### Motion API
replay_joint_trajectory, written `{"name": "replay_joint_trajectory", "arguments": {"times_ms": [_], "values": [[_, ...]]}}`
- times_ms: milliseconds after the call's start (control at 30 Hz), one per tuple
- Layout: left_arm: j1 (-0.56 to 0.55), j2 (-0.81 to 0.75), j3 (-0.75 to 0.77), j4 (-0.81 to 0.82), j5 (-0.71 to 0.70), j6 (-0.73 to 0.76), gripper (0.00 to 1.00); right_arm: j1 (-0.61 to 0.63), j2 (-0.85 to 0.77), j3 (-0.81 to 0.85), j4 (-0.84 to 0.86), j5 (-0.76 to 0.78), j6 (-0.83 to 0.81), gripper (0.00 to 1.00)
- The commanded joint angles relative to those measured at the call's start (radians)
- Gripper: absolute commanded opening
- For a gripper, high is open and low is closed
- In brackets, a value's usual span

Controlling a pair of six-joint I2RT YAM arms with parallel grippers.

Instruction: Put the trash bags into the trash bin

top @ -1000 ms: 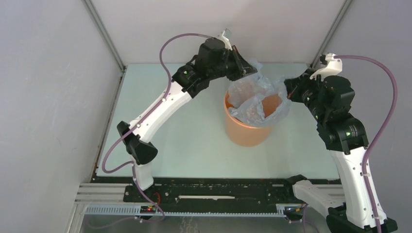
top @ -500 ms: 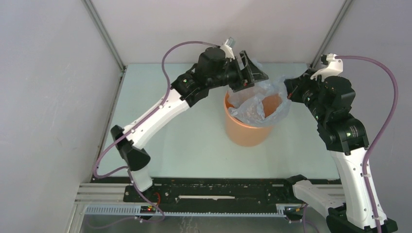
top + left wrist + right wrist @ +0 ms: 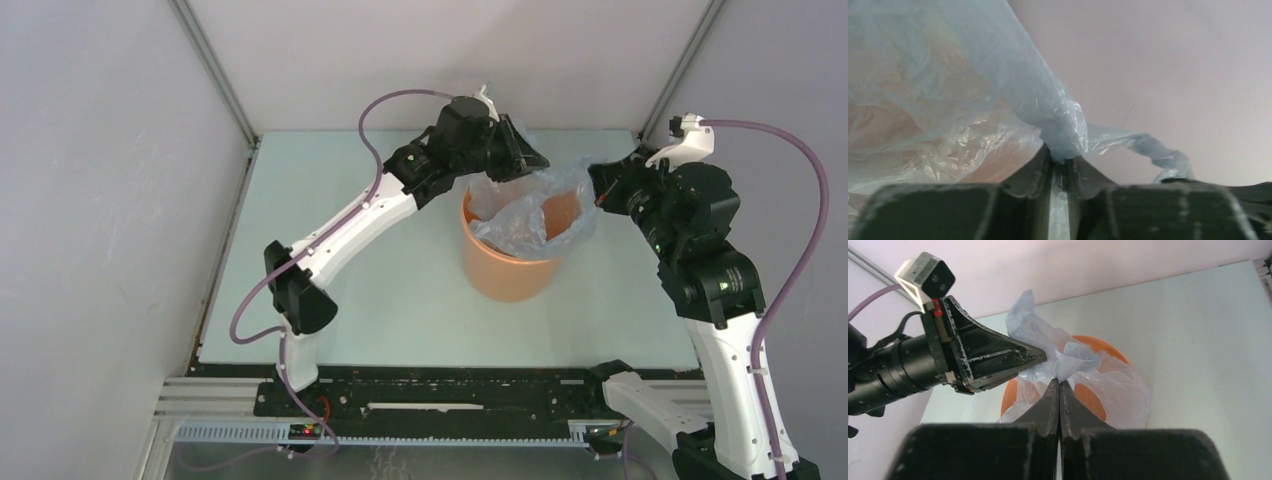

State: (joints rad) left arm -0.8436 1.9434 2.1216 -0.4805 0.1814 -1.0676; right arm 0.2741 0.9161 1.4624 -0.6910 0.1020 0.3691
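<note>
The orange trash bin (image 3: 503, 272) stands upright mid-table. The pale blue-grey trash bag (image 3: 520, 215) hangs inside it, its film spread over the rim on the right. My left gripper (image 3: 530, 158) is shut on a bunched edge of the bag (image 3: 1060, 135) above the bin's far rim. My right gripper (image 3: 597, 185) is shut on the bag's opposite edge (image 3: 1073, 360) at the bin's right rim. In the right wrist view the bin (image 3: 1010, 392) shows orange behind the film, and the left gripper (image 3: 1040, 358) points at my right gripper (image 3: 1059, 381).
The pale green table top (image 3: 330, 300) ends at grey walls on the left, back and right. A black rail (image 3: 430, 395) carries the arm bases at the near edge. Purple cables (image 3: 790, 250) loop off both arms.
My left arm has moved slightly right and down, its bag edge still over the bin's far rim. The bag has barely moved in the bin. The right gripper has barely moved.
</note>
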Motion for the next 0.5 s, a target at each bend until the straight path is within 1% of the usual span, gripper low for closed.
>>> {"name": "replay_joint_trajectory", "arguments": {"times_ms": [0, 33, 67, 133, 200, 300, 400, 467], "values": [[0.027, -0.05, 0.067, -0.012, -0.014, 0.042, 0.12, -0.007, -0.016, -0.003, 0.012, 0.036, -0.005, 0.0], [0.036, -0.064, 0.063, -0.025, -0.005, 0.056, 0.02, -0.007, -0.02, -0.007, 0.011, 0.053, -0.018, 0.0], [0.047, -0.081, 0.057, -0.044, 0.008, 0.071, 0.0, -0.008, -0.023, -0.01, 0.009, 0.077, -0.031, 0.0], [0.071, -0.129, 0.03, -0.072, 0.048, 0.115, 0.0, -0.014, -0.025, -0.016, -0.002, 0.137, -0.054, 0.0], [0.103, -0.199, -0.029, -0.072, 0.12, 0.145, 0.0, -0.033, -0.031, -0.03, -0.004, 0.144, -0.075, 0.0], [0.15, -0.326, -0.169, -0.059, 0.218, 0.178, 0.0, -0.07, -0.033, -0.049, -0.037, 0.137, -0.058, 0.0], [0.198, -0.444, -0.359, 0.036, 0.314, 0.182, 0.0, -0.088, -0.045, -0.069, -0.081, 0.142, -0.024, 0.0], [0.222, -0.494, -0.478, 0.131, 0.397, 0.142, 0.0, -0.089, -0.062, -0.071, -0.114, 0.168, -0.014, 0.0]]}}
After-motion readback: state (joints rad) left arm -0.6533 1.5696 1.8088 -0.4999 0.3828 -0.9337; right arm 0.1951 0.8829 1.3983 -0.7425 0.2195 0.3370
